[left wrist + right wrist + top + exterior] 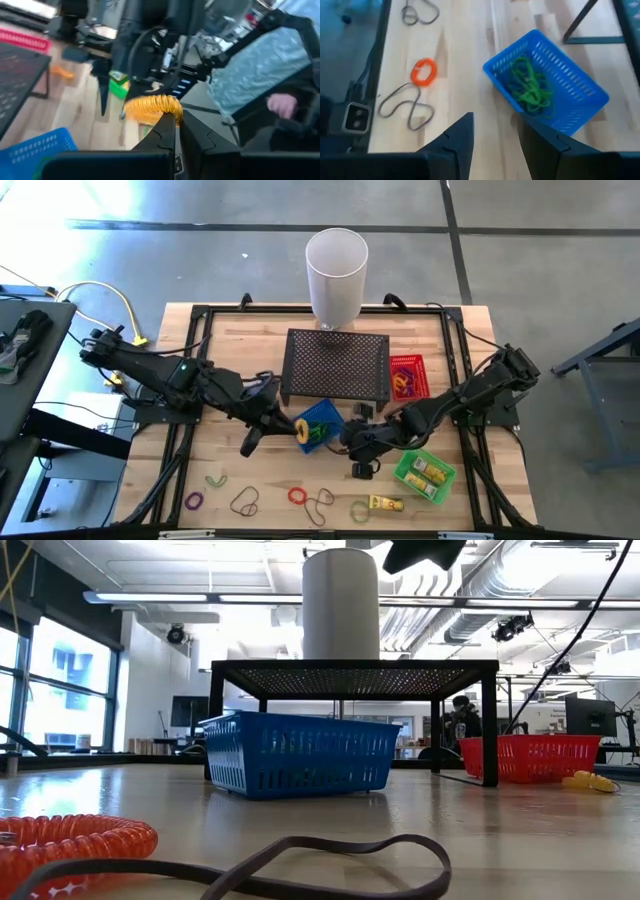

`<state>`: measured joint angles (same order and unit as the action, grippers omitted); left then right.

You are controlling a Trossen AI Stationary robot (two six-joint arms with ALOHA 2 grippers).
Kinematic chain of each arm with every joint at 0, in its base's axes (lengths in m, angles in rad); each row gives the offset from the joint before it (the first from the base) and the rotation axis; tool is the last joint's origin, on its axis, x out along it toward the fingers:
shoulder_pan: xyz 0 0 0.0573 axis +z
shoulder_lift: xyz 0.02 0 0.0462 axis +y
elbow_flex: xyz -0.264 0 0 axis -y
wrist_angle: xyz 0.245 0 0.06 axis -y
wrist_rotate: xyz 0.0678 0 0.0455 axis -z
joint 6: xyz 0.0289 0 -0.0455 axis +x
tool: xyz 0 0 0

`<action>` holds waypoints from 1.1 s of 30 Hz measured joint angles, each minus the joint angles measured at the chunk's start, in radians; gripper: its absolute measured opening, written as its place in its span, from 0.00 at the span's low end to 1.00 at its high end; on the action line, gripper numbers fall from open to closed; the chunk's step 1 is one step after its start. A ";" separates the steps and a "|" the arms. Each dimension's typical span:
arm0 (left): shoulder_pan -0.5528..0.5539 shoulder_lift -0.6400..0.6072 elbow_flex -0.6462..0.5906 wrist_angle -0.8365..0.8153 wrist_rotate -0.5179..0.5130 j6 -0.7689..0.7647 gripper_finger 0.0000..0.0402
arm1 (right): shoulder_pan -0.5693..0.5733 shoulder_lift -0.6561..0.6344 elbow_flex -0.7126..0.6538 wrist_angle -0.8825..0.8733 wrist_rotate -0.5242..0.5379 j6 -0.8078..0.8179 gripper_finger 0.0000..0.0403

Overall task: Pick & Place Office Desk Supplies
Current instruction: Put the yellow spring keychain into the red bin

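Note:
My left gripper (pixel 176 125) is shut on a yellow coiled band (pixel 152 107), which in the high view (pixel 303 429) hangs at the left end of the blue basket (pixel 320 420). The basket stands on the table with green bands (pixel 530 87) inside. My right gripper (pixel 495 135) hovers open to the basket's right (pixel 355 442) with nothing between its fingers. Loose bands lie along the table's near edge: green (pixel 216 479), purple (pixel 194 501), dark (pixel 245 502), red (pixel 297 496) and olive (pixel 360 510). A yellow piece (pixel 385 503) lies beside them. My left gripper pinches one stretch of the yellow coiled band (pixel 167 111) between its two fingertips. The fingers come nearly level from the table's left. The band is lifted clear of the table and sticks out past the fingertips.
A black mesh stand (pixel 337 365) sits behind the blue basket, with a tall white cylinder (pixel 337 275) at its far side. A red basket (pixel 408 375) is to the stand's right. A green basket (pixel 425 473) with yellow pieces stands near the right front.

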<state>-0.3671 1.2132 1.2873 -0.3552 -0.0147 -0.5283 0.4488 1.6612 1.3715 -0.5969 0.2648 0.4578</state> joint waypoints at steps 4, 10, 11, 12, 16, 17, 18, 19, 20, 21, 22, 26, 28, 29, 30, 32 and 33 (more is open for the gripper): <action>0.000 0.013 0.000 0.053 0.044 0.024 0.00 | -0.013 -0.007 0.000 -0.031 0.001 0.014 0.34; 0.000 0.024 0.000 0.054 0.047 0.025 0.00 | 0.022 -0.121 0.002 -0.122 0.218 -0.035 0.31; 0.000 0.026 0.000 0.059 0.047 0.026 0.00 | 0.028 -0.139 0.001 -0.115 0.240 -0.037 0.30; 0.000 0.027 0.000 0.060 0.047 0.029 0.00 | 0.032 -0.155 0.001 -0.099 0.254 -0.037 0.30; 0.000 0.043 0.000 0.063 0.047 0.056 0.00 | 0.028 -0.222 0.000 0.026 0.260 -0.051 0.28; 0.000 0.045 0.000 0.067 0.047 0.063 0.00 | 0.028 -0.232 0.000 0.070 0.259 -0.058 0.28; 0.000 0.049 0.000 0.077 0.047 0.067 0.00 | 0.028 -0.236 0.001 0.124 0.257 -0.066 0.28; 0.001 0.055 0.000 0.089 0.048 0.073 0.00 | 0.028 -0.239 0.002 0.186 0.255 -0.074 0.28; 0.005 0.059 0.000 0.095 0.050 0.082 0.00 | 0.029 -0.241 0.002 0.238 0.252 -0.091 0.28; 0.009 0.066 0.000 0.099 0.051 0.091 0.00 | 0.031 -0.242 0.002 0.284 0.246 -0.121 0.28; 0.012 0.076 0.000 0.111 0.051 0.100 0.00 | 0.032 -0.242 0.002 0.325 0.231 -0.155 0.28; 0.030 0.102 0.000 0.160 0.083 0.117 0.00 | 0.010 -0.234 0.002 0.398 0.151 -0.220 0.28; 0.040 0.110 0.000 0.166 0.111 0.117 0.00 | -0.001 -0.229 0.001 0.396 0.111 -0.213 0.28; 0.043 0.113 0.000 0.161 0.119 0.117 0.00 | -0.009 -0.229 0.000 0.392 0.094 -0.199 0.28; 0.045 0.115 0.000 0.164 0.122 0.117 0.00 | -0.018 -0.229 0.000 0.394 0.081 -0.185 0.28; 0.046 0.116 0.000 0.166 0.126 0.117 0.00 | -0.034 -0.218 0.001 0.401 0.046 -0.160 0.28; 0.046 0.116 0.000 0.169 0.126 0.117 0.00 | -0.039 -0.216 0.002 0.401 0.030 -0.150 0.28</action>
<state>-0.3214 1.3289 1.2869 -0.1858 0.1112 -0.4111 0.4100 1.4451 1.3731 -0.1954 0.2949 0.3075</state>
